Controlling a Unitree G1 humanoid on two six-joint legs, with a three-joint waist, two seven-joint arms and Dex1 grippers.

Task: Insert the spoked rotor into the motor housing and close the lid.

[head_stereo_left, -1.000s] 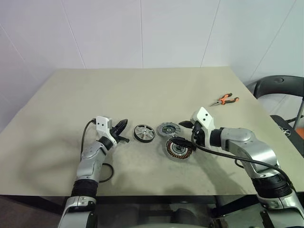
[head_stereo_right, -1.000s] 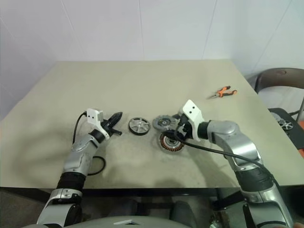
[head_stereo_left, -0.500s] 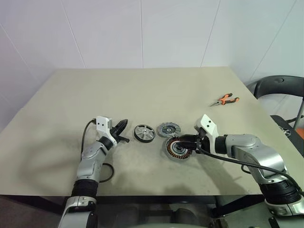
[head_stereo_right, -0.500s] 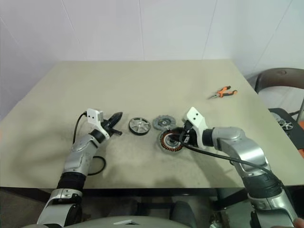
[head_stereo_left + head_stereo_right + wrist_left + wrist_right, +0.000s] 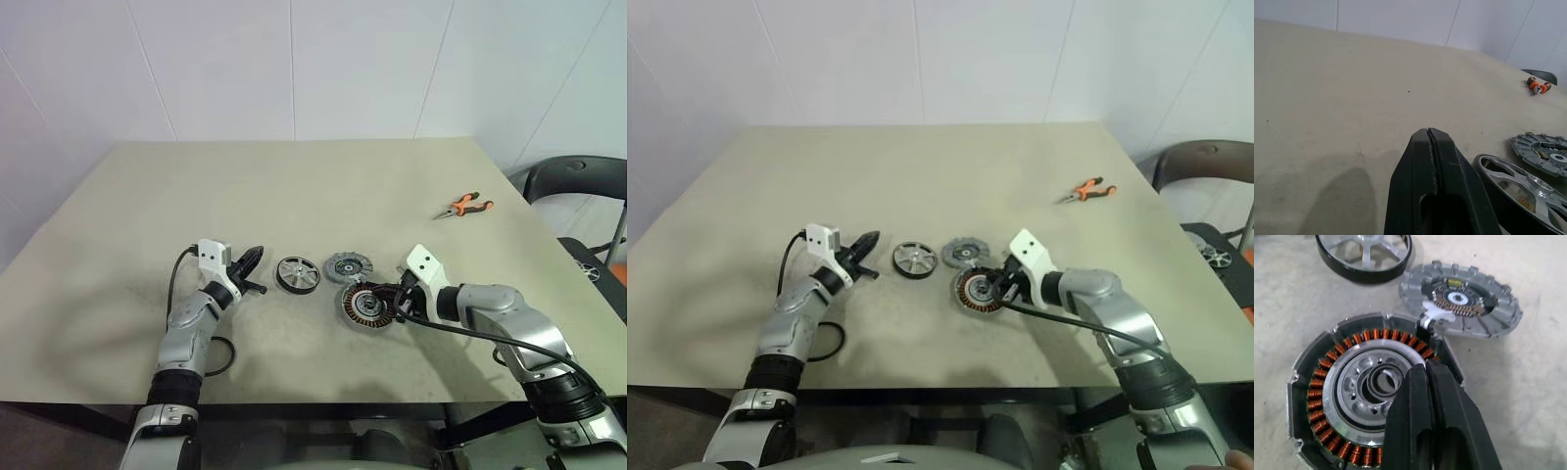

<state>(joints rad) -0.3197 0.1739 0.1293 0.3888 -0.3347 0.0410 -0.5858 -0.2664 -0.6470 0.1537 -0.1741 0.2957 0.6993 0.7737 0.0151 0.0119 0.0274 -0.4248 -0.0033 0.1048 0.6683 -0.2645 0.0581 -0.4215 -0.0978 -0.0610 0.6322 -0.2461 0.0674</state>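
1. Three round parts lie in a row toward the near edge of the surface [image 5: 294, 186] in the head views: the spoked rotor [image 5: 297, 275], the lid [image 5: 347, 265] beside it, and the motor housing [image 5: 369, 306] just nearer the front edge, close against the lid. The left claw [image 5: 255, 257] hangs beside the rotor, on the side toward the left edge, apart from it. The right claw [image 5: 389, 302] reaches down onto the housing's right side. Orange-handled pliers [image 5: 465, 206] lie well apart, near the right edge.
2. Left wrist view: the left claw [image 5: 1428, 134] has its fingers pressed together, holding nothing. The rotor [image 5: 1520, 188] lies flat nearby, with the lid [image 5: 1542, 152] behind it and the pliers [image 5: 1538, 85] far off.
3. Right wrist view: the right claw [image 5: 1426, 364] is closed, fingers together over the housing's [image 5: 1327, 382] copper windings; it appears to grip nothing, though contact is hard to judge. The lid [image 5: 1462, 298] shows its slotted face up, touching the housing's rim, and the rotor [image 5: 1364, 254] lies beyond.
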